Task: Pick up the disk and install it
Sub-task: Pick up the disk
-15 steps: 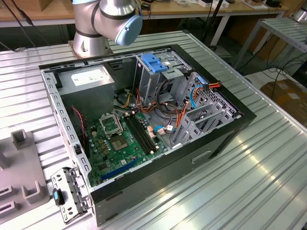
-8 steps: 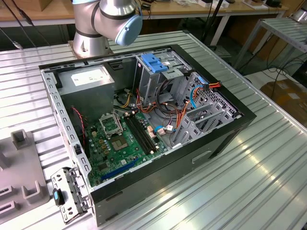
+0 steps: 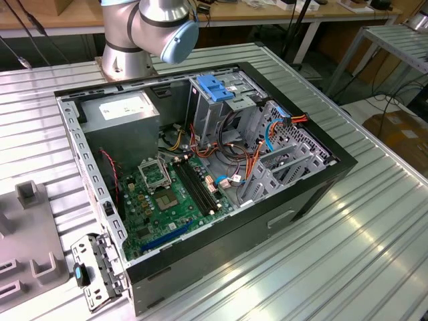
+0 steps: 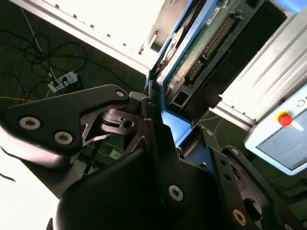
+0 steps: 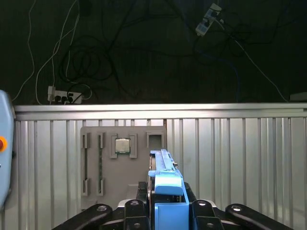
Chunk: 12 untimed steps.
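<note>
The gripper (image 5: 165, 213) is clamped on the disk (image 5: 166, 184), held edge-up above the ribbed table (image 5: 240, 158).

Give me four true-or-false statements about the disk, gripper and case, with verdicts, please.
1. The gripper is shut on the disk. True.
2. The disk sits in the drive cage. False: the gripper holds it, clear of the cage.
3. The case lies open, its motherboard showing. True.
4. The grey tray is bare. False: a chip sits in it.
</note>
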Available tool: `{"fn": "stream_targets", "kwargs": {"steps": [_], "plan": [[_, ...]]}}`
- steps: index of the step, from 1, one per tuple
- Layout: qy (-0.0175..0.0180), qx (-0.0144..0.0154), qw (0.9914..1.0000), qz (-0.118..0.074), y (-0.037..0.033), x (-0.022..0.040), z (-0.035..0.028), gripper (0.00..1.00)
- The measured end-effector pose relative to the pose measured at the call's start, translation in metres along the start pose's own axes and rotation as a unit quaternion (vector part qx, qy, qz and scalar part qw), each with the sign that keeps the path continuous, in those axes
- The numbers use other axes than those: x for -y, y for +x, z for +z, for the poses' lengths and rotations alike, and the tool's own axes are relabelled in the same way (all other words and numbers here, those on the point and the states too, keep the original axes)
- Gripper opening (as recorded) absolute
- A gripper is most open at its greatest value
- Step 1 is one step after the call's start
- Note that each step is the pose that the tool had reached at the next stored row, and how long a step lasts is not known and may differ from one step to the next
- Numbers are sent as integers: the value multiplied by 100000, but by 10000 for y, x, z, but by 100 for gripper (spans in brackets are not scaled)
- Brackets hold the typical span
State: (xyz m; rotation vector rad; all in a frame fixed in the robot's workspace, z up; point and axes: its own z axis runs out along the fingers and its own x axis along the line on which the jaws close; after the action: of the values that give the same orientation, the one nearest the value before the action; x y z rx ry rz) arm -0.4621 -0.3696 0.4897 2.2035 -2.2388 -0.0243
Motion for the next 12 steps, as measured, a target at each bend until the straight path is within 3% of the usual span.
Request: {"fn": "stream_targets", "kwargs": {"steps": [12], "plan": [[0, 1, 100000, 4, -2, 99, -1, 37]]}}
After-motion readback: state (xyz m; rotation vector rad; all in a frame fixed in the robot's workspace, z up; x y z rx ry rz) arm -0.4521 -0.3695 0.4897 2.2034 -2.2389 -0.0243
